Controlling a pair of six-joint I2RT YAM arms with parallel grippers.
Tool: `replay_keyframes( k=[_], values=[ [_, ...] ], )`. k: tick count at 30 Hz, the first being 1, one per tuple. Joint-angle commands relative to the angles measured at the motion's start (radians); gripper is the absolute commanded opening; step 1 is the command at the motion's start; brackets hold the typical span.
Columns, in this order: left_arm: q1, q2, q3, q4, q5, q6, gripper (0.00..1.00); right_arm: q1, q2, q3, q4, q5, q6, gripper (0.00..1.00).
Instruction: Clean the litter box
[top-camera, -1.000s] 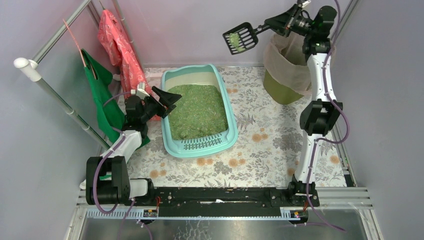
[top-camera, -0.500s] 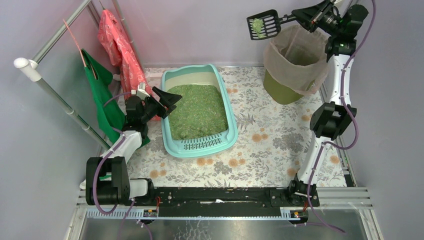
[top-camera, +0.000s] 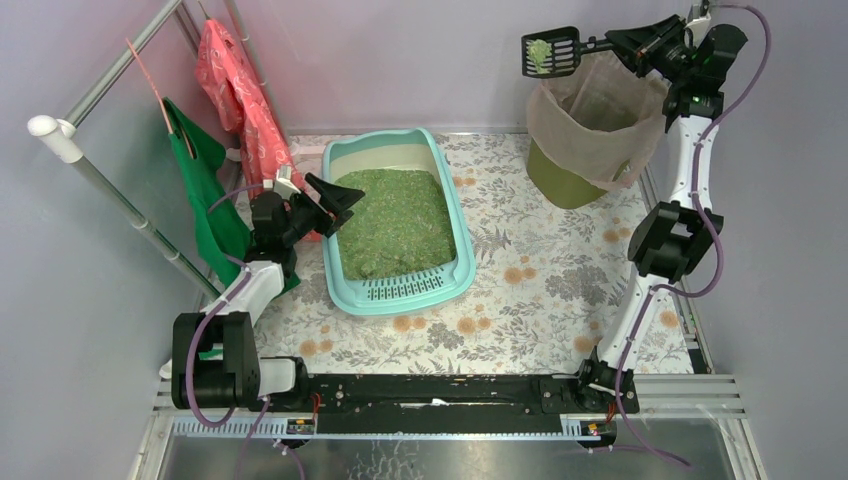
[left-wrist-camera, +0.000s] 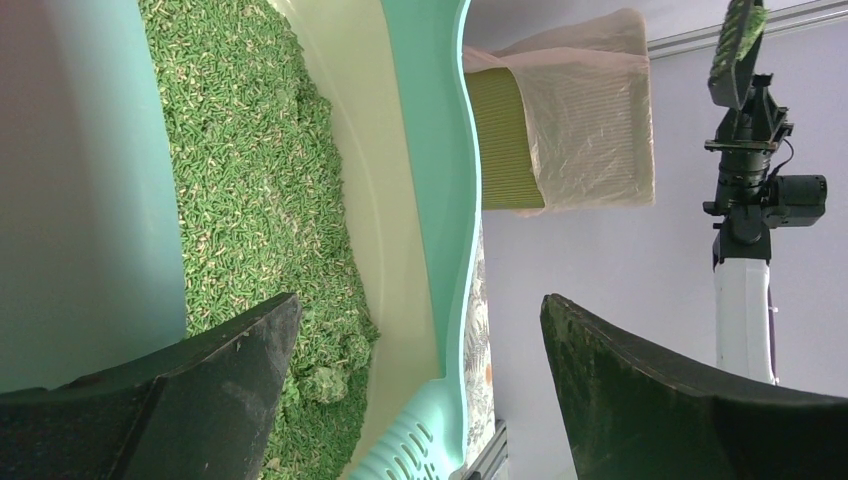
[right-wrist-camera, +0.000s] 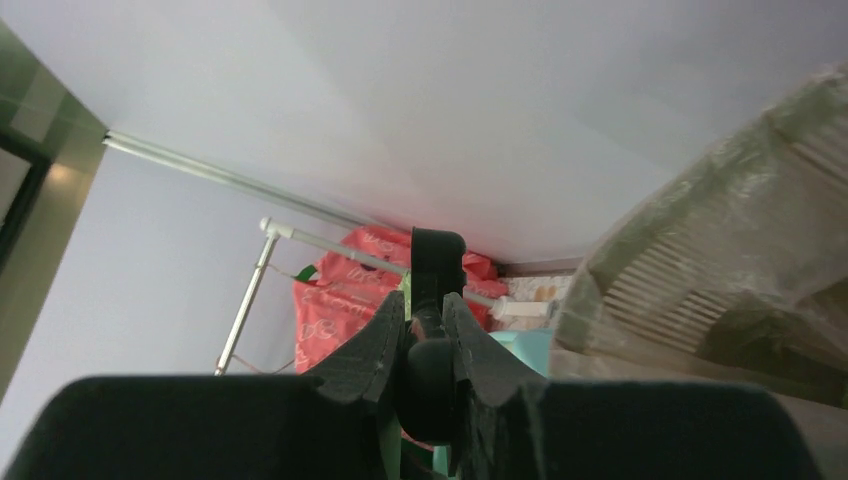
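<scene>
up in the far right corner, your right gripper (top-camera: 620, 42) is clamped on the handle of a black slotted scoop (top-camera: 552, 52). in the right wrist view the fingers (right-wrist-camera: 375, 340) pinch that handle from both sides. the scoop's head carries a small green clump (top-camera: 540, 50) and is raised near the far left rim of the olive bin (top-camera: 560, 178), which is lined with a beige bag (top-camera: 590, 115).

your left gripper (top-camera: 340, 203) has its jaws wide apart, holding nothing, and hangs over the left rim of the litter box (top-camera: 462, 245). the left wrist view looks between the fingers (left-wrist-camera: 230, 370) down onto the green granules (left-wrist-camera: 240, 170).

the litter box sits on the floral mat (top-camera: 530, 280), left of centre, with its grille step toward you and the bin well apart to its right. red and green bags (top-camera: 235, 95) hang on the rack at the left.
</scene>
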Motion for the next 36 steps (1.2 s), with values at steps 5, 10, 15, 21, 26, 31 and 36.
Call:
replay_keyframes(
  k=[5,10,15,21,26,31,36],
  values=[
    [-0.007,0.043,-0.025,0.001,-0.003,0.015,0.99,-0.002,-0.122,0.003,-0.059,0.111,-0.141,0.0],
    [-0.01,0.051,-0.025,0.006,-0.001,0.012,0.99,-0.004,-0.131,0.02,-0.12,0.145,-0.202,0.0],
    [-0.013,0.054,-0.026,0.011,0.0,0.01,0.99,-0.006,-0.168,0.008,-0.201,0.192,-0.279,0.0],
    [-0.017,0.053,-0.026,0.012,0.003,0.008,0.99,-0.012,-0.183,-0.004,-0.213,0.209,-0.29,0.0],
    [-0.018,0.054,-0.025,0.013,0.007,0.007,0.99,-0.02,-0.186,-0.023,-0.214,0.208,-0.293,0.0],
    [-0.021,0.055,-0.027,0.019,0.007,0.004,0.99,-0.032,-0.209,-0.056,-0.211,0.223,-0.309,0.0],
    [-0.024,0.067,-0.033,0.034,0.008,-0.004,0.99,-0.047,-0.212,-0.06,-0.234,0.23,-0.332,0.0]
  ],
)
